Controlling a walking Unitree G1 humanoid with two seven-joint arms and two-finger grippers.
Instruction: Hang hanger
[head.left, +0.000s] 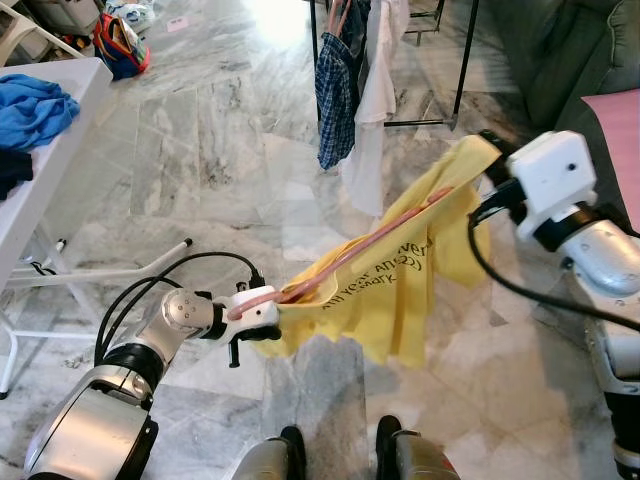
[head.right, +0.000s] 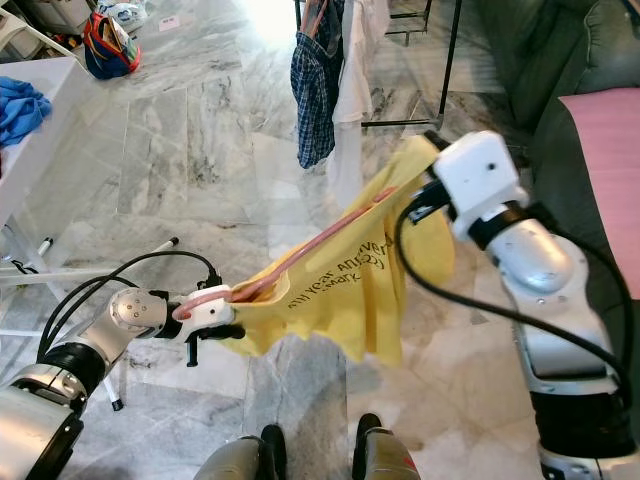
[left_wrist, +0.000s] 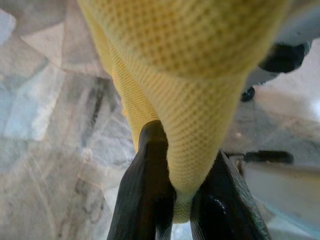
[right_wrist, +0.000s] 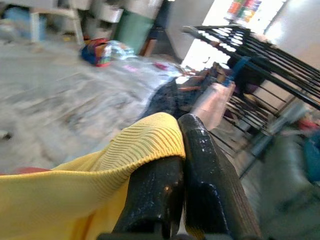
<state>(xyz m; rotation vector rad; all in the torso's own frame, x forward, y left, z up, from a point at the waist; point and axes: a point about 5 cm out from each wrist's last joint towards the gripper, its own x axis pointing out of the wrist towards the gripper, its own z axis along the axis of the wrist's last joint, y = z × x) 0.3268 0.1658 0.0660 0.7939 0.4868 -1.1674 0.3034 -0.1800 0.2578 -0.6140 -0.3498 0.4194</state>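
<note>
A yellow T-shirt (head.left: 400, 290) with dark lettering hangs stretched in the air between my two grippers. A pink hanger (head.left: 350, 252) runs through it on a slant, its low end poking out by my left gripper (head.left: 262, 318). That gripper is low on the left and is shut on a bunched corner of the shirt (left_wrist: 190, 100), with the fabric pinched between its black fingers (left_wrist: 145, 180). My right gripper (head.left: 490, 150) is higher on the right and is shut on the shirt's ribbed edge (right_wrist: 145, 142).
A black clothes rack (head.left: 465, 60) stands ahead with a plaid shirt (head.left: 335, 85) and a white garment (head.left: 375, 100) on it. A white table (head.left: 40, 190) with a blue cloth (head.left: 35, 105) is at left. A dark sofa (head.left: 570, 50) with a pink cushion (head.left: 620, 140) is at right. The floor is marble.
</note>
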